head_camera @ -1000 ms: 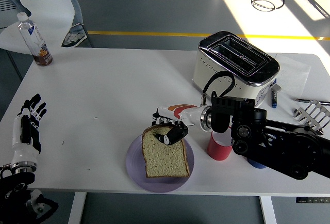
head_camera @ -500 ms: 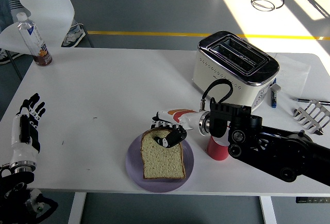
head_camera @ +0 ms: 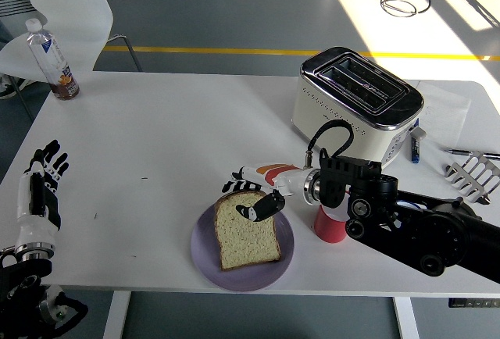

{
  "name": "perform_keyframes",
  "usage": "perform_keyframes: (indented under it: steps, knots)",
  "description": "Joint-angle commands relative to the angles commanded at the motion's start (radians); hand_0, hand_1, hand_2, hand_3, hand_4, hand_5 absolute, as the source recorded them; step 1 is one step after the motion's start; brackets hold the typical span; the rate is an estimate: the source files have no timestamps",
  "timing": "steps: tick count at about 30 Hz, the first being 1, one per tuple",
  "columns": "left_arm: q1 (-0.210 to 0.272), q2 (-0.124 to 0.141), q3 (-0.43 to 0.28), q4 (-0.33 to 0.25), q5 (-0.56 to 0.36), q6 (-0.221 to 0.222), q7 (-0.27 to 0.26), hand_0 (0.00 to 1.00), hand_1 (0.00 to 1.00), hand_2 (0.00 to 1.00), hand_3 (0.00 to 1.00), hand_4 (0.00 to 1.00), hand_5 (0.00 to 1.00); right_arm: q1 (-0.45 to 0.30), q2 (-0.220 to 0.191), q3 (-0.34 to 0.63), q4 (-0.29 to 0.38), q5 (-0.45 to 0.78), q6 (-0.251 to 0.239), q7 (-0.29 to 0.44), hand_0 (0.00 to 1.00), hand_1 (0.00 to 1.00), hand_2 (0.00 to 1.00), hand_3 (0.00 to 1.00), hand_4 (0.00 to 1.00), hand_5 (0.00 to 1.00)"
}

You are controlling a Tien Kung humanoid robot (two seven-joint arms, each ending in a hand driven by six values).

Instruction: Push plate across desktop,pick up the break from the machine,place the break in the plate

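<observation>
Since half a second ago: slice of tan toast bread (head_camera: 246,233) lies a little further turned on the round lilac plate (head_camera: 205,257), lower right corner swung toward the plate's right rim; a second ago it sat slightly more toward the right rim. Right hand (head_camera: 256,193) has drawn back slightly from the slice. The person's legs seen at the far left corner a second ago are gone from view.

Right black arm reaches in from the right, forearm low over the table. Its white-and-black hand sits at the bread's top edge, fingers (head_camera: 262,207) loosely spread and slack; one dark fingertip overlaps the slice's upper right part, nothing gripped.

Bread lies flat on the plate, near the table's front edge, centre. White and chrome two-slot toaster (head_camera: 356,101) stands well behind it, toward the right. Red plastic cup (head_camera: 330,224) stands just right of the plate, partly hidden under the arm.

Left hand (head_camera: 39,194) rests at the table's left edge, fingers extended and apart, holding nothing.

Clear water bottle with dark liquid (head_camera: 50,59) at the far left corner. White chair (head_camera: 62,7) behind it. Blue marker (head_camera: 416,146) just right of the toaster.
</observation>
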Motion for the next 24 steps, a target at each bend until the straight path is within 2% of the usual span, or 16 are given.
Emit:
perform_keyframes:
  steps: [2, 3, 8, 12, 14, 15, 16, 20, 21, 24]
  knots:
    - [0.000, 0.000, 0.000, 0.000, 0.000, 0.000, 0.000, 0.848, 0.860, 0.905, 0.808, 0.515, 0.998, -0.001, 0.000, 0.002, -0.001, -0.007, -0.013, 0.010, 0.728, 0.745, 0.829, 0.853, 0.631, 0.242]
    - [0.000, 0.000, 0.000, 0.000, 0.000, 0.000, 0.000, 0.848, 0.859, 0.905, 0.808, 0.514, 0.998, -0.002, 0.000, 0.006, -0.001, -0.011, -0.027, 0.017, 0.793, 0.809, 0.898, 0.921, 0.656, 0.240]
    - [0.002, 0.000, 0.000, -0.001, 0.000, 0.000, -0.001, 0.848, 0.859, 0.905, 0.808, 0.514, 0.998, -0.014, -0.003, 0.030, 0.006, -0.007, -0.085, 0.032, 0.793, 0.809, 0.898, 0.921, 0.656, 0.240]
    - [0.005, 0.000, 0.003, -0.001, 0.001, 0.000, -0.001, 0.849, 0.860, 0.907, 0.808, 0.514, 0.998, -0.029, -0.019, 0.076, 0.044, 0.004, -0.126, 0.052, 0.800, 0.809, 0.903, 0.925, 0.659, 0.240]
    - [0.005, 0.000, 0.006, -0.001, 0.001, 0.000, -0.001, 0.849, 0.860, 0.907, 0.808, 0.514, 0.998, -0.050, -0.035, 0.132, 0.090, 0.050, -0.150, 0.092, 0.800, 0.809, 0.903, 0.925, 0.659, 0.240]
    - [0.005, 0.000, 0.006, -0.001, 0.001, 0.000, -0.001, 0.849, 0.860, 0.906, 0.808, 0.512, 0.998, -0.052, -0.037, 0.140, 0.095, 0.055, -0.152, 0.096, 0.792, 0.787, 0.861, 0.871, 0.639, 0.260]
    - [0.006, 0.000, 0.006, -0.001, 0.001, 0.000, -0.001, 0.849, 0.860, 0.906, 0.808, 0.512, 0.998, -0.061, -0.043, 0.155, 0.109, 0.069, -0.163, 0.110, 0.792, 0.787, 0.861, 0.871, 0.639, 0.260]
    - [0.011, 0.000, 0.007, -0.001, 0.001, 0.001, -0.002, 0.849, 0.860, 0.906, 0.808, 0.512, 0.998, -0.119, -0.082, 0.310, 0.227, 0.236, -0.242, 0.230, 0.792, 0.787, 0.861, 0.871, 0.639, 0.260]
    - [0.012, 0.000, 0.007, -0.001, 0.001, 0.001, -0.002, 0.849, 0.859, 0.907, 0.808, 0.513, 0.998, -0.137, -0.095, 0.354, 0.259, 0.280, -0.260, 0.259, 0.767, 0.755, 0.800, 0.803, 0.579, 0.299]
    - [0.014, 0.000, 0.007, -0.001, 0.001, 0.001, -0.002, 0.849, 0.859, 0.907, 0.808, 0.513, 0.998, -0.173, -0.119, 0.465, 0.310, 0.398, -0.289, 0.300, 0.767, 0.755, 0.800, 0.803, 0.579, 0.299]
